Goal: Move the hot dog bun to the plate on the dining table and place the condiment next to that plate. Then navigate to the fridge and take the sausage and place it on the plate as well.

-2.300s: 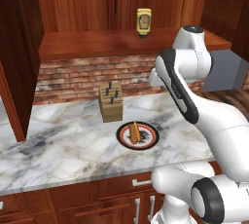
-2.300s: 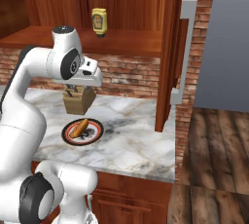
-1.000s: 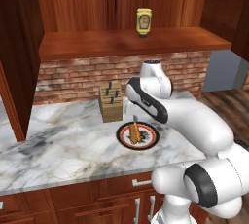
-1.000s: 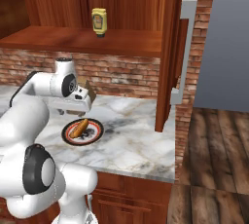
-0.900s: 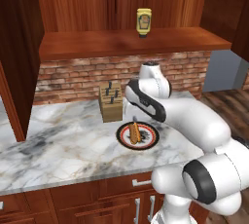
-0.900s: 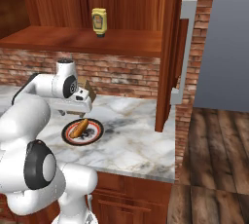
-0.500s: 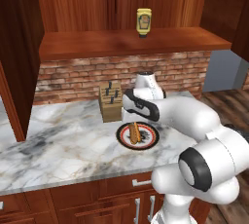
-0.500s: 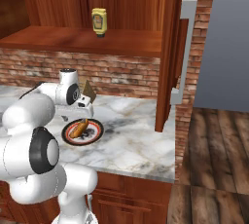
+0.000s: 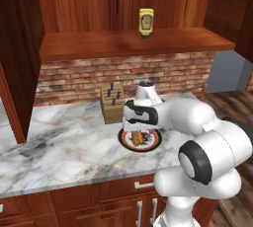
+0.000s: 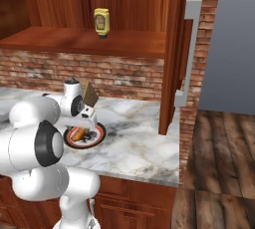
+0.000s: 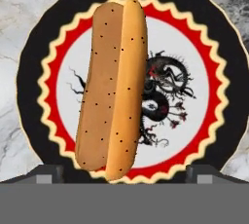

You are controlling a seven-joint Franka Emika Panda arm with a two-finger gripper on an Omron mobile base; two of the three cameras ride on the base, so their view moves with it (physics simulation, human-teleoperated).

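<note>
The hot dog bun [image 11: 114, 86], tan-orange and split lengthwise, lies on a white plate with a black rim and red ring [image 11: 30, 86] on the marble counter. My gripper [image 11: 124, 173] hangs just above it, open, with one fingertip [image 11: 48, 172] on each side of the bun's near end. From the base, the gripper [image 9: 137, 130] [image 10: 82, 125] covers part of the bun [image 9: 137, 137] [image 10: 77, 134]. The yellow condiment bottle [image 9: 146, 22] [image 10: 101, 22] stands on the wooden shelf above. The blue plate, dining table and sausage are out of view.
A wooden knife block [image 9: 112, 103] [image 10: 90, 94] stands against the brick wall just behind the patterned plate [image 9: 154, 142]. The shelf overhangs the counter. A wooden panel with a long handle [image 10: 187, 49] bounds the counter's right end, with a plain grey wall [image 10: 229, 44] beyond.
The arm has swung down from beside the shelf to the patterned plate, and the hand now sits low over the bun. The bun, plate and bottle have not moved.
</note>
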